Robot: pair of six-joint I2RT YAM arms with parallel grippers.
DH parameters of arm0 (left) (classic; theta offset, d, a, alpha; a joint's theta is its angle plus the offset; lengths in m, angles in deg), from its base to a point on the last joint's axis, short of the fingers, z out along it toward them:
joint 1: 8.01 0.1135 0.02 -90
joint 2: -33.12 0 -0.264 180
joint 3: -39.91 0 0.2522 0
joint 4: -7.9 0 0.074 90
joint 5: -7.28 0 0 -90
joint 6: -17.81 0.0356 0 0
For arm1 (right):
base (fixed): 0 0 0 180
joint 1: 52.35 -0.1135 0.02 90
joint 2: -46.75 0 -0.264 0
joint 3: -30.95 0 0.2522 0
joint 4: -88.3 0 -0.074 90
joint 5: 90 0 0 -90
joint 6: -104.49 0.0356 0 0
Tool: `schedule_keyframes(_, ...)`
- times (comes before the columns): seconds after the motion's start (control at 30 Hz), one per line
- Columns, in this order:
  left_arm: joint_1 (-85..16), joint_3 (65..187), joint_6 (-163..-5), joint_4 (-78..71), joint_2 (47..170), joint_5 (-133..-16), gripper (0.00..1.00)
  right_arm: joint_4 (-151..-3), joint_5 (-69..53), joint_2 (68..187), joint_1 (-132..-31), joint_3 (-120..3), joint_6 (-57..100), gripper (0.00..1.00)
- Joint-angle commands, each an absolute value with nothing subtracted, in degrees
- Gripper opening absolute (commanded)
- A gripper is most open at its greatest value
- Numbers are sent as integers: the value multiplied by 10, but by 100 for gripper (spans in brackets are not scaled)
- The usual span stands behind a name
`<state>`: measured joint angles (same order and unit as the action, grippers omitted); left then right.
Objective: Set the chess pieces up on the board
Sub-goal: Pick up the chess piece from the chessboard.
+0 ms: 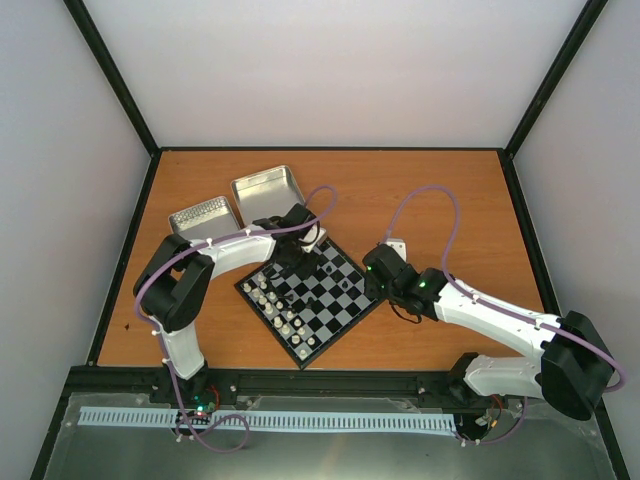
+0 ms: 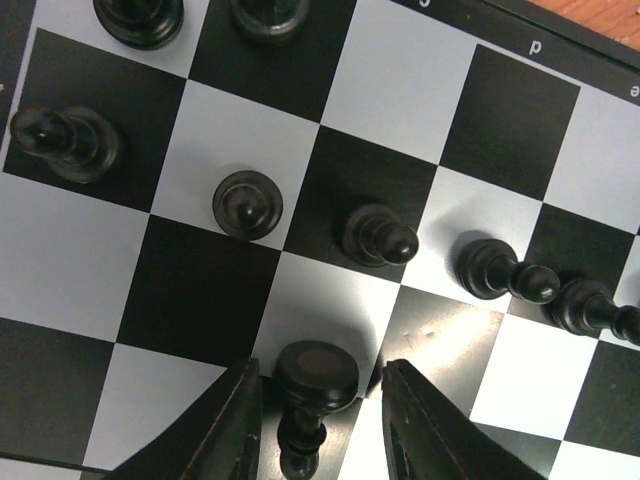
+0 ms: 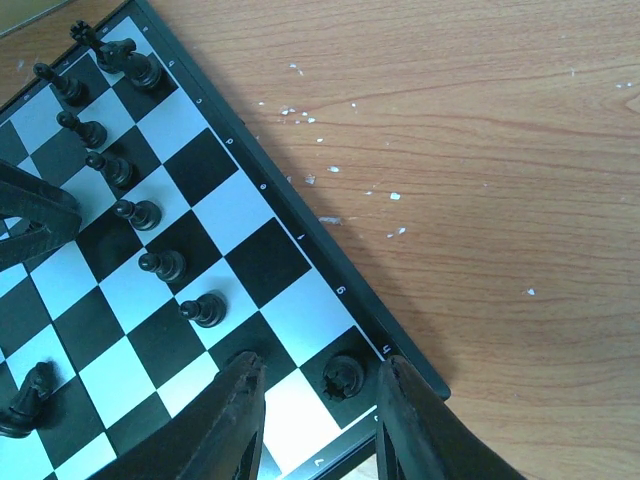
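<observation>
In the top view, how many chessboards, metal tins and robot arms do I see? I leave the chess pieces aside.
Chessboard: 1
Metal tins: 2
Robot arms: 2
Total: 5

Black and cream chess pieces (image 1: 273, 302) on board (image 1: 336, 301)

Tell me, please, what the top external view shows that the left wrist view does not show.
Only the top external view shows the ridged tin, the smooth tin, the white pieces, the left arm and the right arm. Only the left wrist view shows one black piece tipped over between the open jaws of the left gripper, and the rim letters. Both show the board and other black pieces.
</observation>
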<state>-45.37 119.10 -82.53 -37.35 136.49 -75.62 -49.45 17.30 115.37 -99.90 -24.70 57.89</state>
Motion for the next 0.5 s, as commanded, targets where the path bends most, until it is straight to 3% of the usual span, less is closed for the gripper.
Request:
schedule_keyframes(0.0, -457, 1212, -831, -386, 1376, -763, 35, -509, 180, 1149, -995, -242, 589, 32)
schedule_keyframes(0.33, -457, 1217, -826, -387, 1384, -762, 17, -511, 176, 1148, -995, -245, 590, 32)
schedule_keyframes(0.47, -457, 1208, -836, -382, 1362, -763, 16, -519, 164, 1147, -995, -245, 580, 32)
